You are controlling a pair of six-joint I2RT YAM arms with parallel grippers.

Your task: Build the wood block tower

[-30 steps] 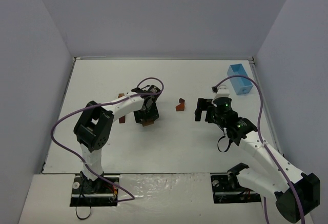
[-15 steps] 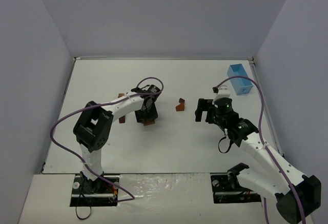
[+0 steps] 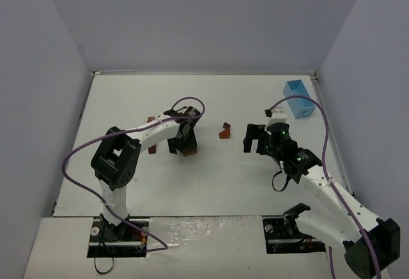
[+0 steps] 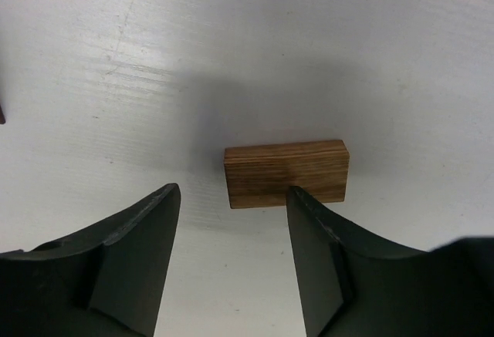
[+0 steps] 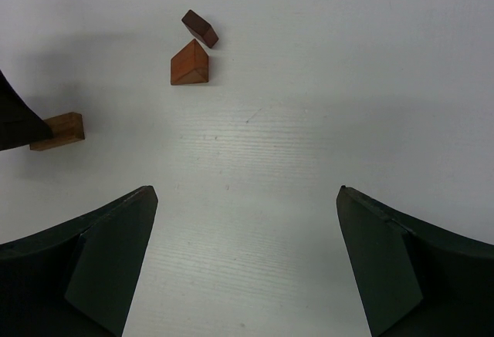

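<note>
Seen from above, the left gripper [image 3: 182, 143] covers most of the tan block [image 4: 286, 173], and only one corner shows under it. In the right wrist view the same gripper cuts off one end of this block. Two small blocks [image 3: 151, 119], further left of the reddish-brown wedge [image 3: 223, 131], are partly hidden by the left arm [image 3: 150, 135], and their shape is not clear.

The tan block lies flat on the table [image 3: 211, 177], left of the wedge. Its long axis runs crosswise to the left jaws. These jaws stand a little apart and pinch nothing; one tip overlaps the block's near edge. A dark brown block [image 5: 200, 28] lies just beside the wedge. The right gripper [image 5: 247, 190], right of the wedge, is spread wide and empty.
</note>
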